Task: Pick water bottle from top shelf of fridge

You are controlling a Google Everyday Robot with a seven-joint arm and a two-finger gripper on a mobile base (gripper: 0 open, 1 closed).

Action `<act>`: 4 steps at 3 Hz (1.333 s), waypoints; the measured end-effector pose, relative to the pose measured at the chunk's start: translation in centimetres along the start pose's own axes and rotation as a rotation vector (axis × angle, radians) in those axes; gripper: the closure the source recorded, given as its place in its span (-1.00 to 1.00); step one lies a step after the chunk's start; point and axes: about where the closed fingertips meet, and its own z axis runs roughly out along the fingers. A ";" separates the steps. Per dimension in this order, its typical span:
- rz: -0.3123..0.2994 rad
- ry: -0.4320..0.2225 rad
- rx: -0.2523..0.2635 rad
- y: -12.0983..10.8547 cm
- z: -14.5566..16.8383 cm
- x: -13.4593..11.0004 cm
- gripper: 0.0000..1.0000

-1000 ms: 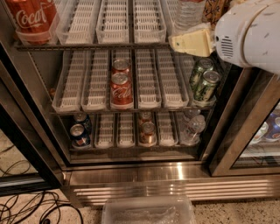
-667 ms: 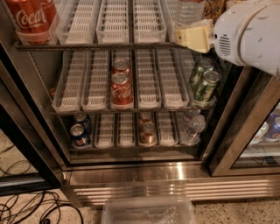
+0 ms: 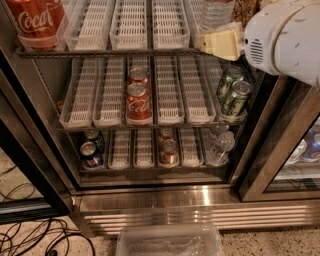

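At the upper left a big red Coca-Cola can (image 3: 34, 20) stands on the top shelf (image 3: 100, 52), a dark metal rack with white slotted plastic trays, inside the steel-based drinks fridge (image 3: 200, 201). Upper centre-right, on the same shelf, stands the clear ribbed plastic water bottle (image 3: 216, 12). Just below it in the frame sits the cream pincer (image 3: 220, 44); how wide it is, or whether it holds anything, I cannot tell. The white arm (image 3: 287, 37) fills the upper right.

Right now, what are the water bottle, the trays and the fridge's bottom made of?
Water bottle: clear plastic, probably; see-through and ribbed. Trays: white plastic, it seems; matte, slotted. Fridge base: shiny brushed metal, likely steel; it reflects light. The end effector, cream and plastic-looking, sits close to the bottle, upper right.
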 end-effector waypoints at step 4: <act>0.009 -0.041 0.042 -0.6 0.0 0.2 -0.60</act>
